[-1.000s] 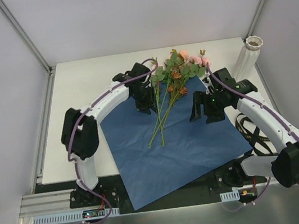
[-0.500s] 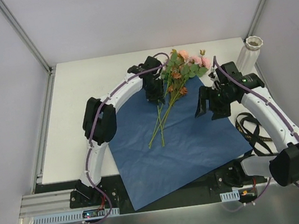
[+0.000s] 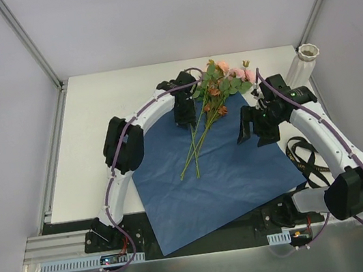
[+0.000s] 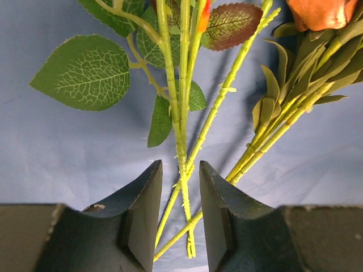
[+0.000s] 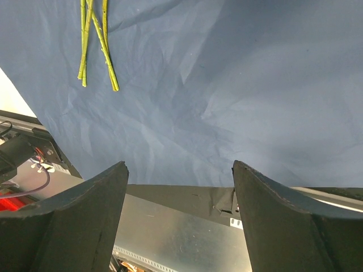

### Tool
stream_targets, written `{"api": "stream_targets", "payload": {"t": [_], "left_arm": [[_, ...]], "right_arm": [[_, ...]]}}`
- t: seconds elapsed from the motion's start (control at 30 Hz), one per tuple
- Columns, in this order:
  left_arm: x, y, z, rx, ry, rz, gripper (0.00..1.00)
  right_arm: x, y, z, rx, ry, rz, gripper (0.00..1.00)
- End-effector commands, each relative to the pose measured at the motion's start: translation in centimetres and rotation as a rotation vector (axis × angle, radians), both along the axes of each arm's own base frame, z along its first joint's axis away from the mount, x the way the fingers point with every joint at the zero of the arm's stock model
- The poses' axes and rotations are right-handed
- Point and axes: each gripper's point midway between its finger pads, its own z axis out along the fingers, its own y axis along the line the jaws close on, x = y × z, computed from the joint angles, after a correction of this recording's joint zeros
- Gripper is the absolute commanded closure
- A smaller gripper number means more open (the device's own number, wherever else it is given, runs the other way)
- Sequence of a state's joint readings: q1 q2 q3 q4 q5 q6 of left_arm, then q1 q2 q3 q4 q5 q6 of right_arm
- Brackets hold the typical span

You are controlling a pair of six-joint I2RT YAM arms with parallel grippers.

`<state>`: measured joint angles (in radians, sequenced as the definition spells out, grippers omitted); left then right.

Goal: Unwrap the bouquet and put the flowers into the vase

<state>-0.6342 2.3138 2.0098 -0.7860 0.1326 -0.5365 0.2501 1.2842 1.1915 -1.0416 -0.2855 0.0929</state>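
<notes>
Your left tool (image 4: 179,170), jaws slightly apart, straddles the stems of the flowers (image 4: 180,141), running straight ahead; right tool (image 5: 178,165) gapes empty.

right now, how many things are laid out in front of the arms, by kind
flowers, as a bunch: 1
blue paper sheet: 1
vase: 1
black ribbon: 1
total: 4

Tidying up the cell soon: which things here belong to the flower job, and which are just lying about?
Job: flowers; blue paper sheet under the flowers; vase; left tool, jaws either side of the stems.
Lying about: black ribbon off the paper's right edge.
</notes>
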Motion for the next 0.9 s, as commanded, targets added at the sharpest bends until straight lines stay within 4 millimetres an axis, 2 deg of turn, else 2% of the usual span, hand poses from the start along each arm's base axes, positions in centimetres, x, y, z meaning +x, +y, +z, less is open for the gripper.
{"api": "stream_targets", "payload": {"t": [0.0,0.13,0.23,0.4,0.47,0.53,0.63,0.67,0.7,0.77,0.8,0.87], "left_arm": [[-0.2,1.2,-0.2,0.056,0.008,0.020,0.69],[-0.7,0.9,-1.6,0.054,0.050,0.010,0.74],[-0.4,0.6,-2.0,0.053,0.045,0.001,0.76],[0.5,0.5,-2.0,0.069,0.010,-0.009,0.78],[0.7,0.2,-1.6,0.062,-0.003,-0.028,0.83],[0.9,0.3,-0.5,0.060,-0.033,-0.033,0.93],[1.5,0.6,2.3,0.053,-0.099,-0.032,0.99],[1.6,0.7,3.1,0.053,-0.117,-0.029,1.00],[1.8,0.9,4.8,0.042,-0.153,-0.024,1.00],[2.3,1.5,6.4,0.057,-0.201,-0.004,1.00],[2.5,1.6,8.0,0.045,-0.235,0.014,1.00],[2.8,2.1,9.4,0.049,-0.275,0.034,1.00]], "right_arm": [[0.0,-0.1,0.7,0.007,-0.015,0.011,0.23],[-0.1,-0.2,0.9,0.006,-0.024,0.016,0.23],[-0.2,-0.3,1.2,0.002,-0.039,0.025,0.23],[-0.7,-0.5,1.3,0.004,-0.042,0.025,0.23],[-0.9,-0.5,1.3,0.003,-0.044,0.025,0.23],[-1.0,-0.6,1.5,0.006,-0.049,0.021,0.23],[-1.0,-0.5,1.5,0.009,-0.058,0.012,0.23],[-1.0,-0.5,1.5,0.013,-0.059,0.009,0.23],[-1.0,-0.5,1.5,0.014,-0.060,0.009,0.23],[-0.9,-0.4,1.6,0.019,-0.068,0.005,0.23],[-0.8,-0.3,1.6,0.022,-0.070,0.003,0.24],[-0.6,-0.2,1.7,0.031,-0.076,0.001,0.23]]}}
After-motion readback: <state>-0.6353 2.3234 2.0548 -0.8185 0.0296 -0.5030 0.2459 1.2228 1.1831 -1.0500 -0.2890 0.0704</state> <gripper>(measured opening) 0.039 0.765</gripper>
